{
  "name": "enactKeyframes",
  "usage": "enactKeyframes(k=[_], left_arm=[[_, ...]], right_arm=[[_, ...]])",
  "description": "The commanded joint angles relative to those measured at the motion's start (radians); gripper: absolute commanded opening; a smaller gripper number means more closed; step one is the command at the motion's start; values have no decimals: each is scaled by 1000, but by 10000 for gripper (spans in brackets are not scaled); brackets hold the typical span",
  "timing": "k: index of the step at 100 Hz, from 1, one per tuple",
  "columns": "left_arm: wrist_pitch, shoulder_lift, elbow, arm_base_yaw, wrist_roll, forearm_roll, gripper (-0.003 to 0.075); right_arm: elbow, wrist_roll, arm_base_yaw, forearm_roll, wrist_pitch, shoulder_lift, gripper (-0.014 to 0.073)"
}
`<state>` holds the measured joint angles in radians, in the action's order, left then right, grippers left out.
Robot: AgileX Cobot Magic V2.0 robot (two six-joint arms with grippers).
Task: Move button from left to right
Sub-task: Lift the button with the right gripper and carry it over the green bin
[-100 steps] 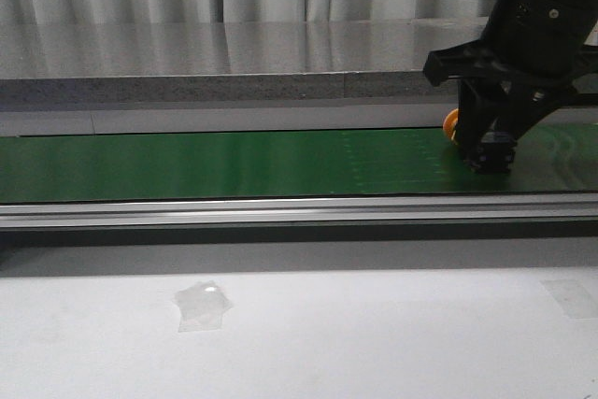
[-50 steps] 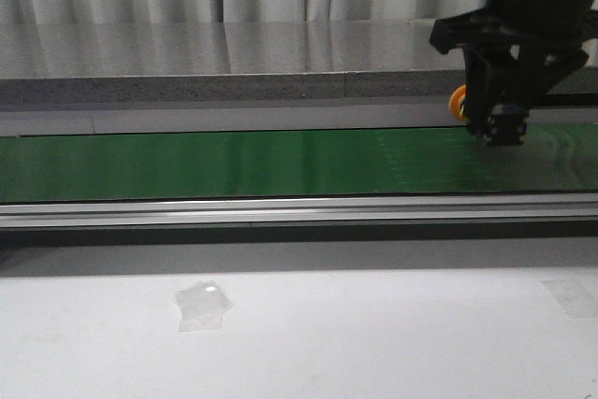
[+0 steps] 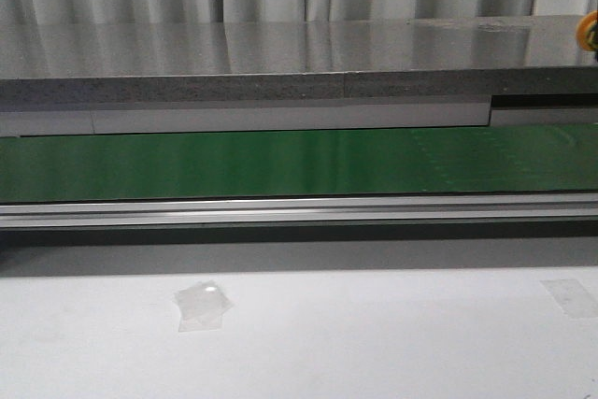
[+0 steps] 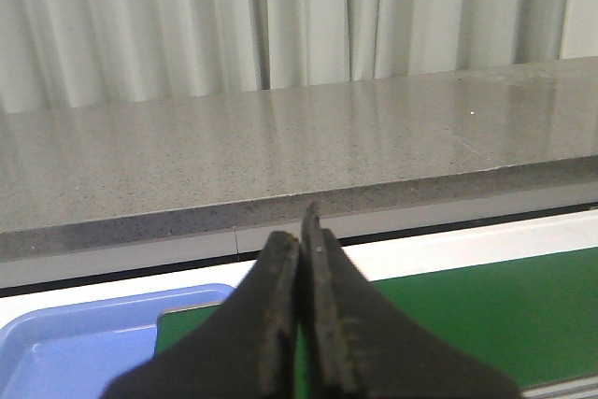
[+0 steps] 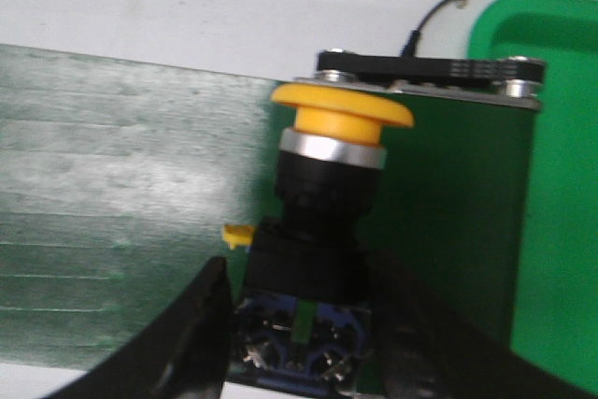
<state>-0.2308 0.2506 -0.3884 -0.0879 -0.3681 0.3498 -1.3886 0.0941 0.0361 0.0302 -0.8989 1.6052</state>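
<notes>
Button (image 5: pixel 322 221) sits clamped in my right tool (image 5: pixel 299 324), one on each side of its black boxy body: a smooth yellow mushroom cap, a bright metal ring under it, then a black round neck. It hangs above the green belt (image 5: pixel 112 193), whose surface looks streaked and scuffed. Just beside the belt lies one glossy green tray (image 5: pixel 561 184) with rounded corners. In the front view only a sliver of yellow cap shows at the right edge. My left tool (image 4: pixel 301 324) is pressed together, empty, near one blue plastic tray (image 4: pixel 84 343) and a speckled grey stone counter (image 4: pixel 280 156).
</notes>
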Motion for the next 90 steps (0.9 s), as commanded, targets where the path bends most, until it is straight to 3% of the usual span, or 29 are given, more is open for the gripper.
enactKeyframes(k=[1, 47, 90], left_arm=[[65, 8, -28, -4, 5, 14, -20], [65, 8, -28, -4, 5, 14, -20], [65, 8, -28, -4, 5, 14, -20]], right_arm=[[-35, 20, 71, 13, 35, -46, 223], [-35, 115, 359, 13, 135, 47, 223], [-35, 208, 395, 7, 182, 225, 224]])
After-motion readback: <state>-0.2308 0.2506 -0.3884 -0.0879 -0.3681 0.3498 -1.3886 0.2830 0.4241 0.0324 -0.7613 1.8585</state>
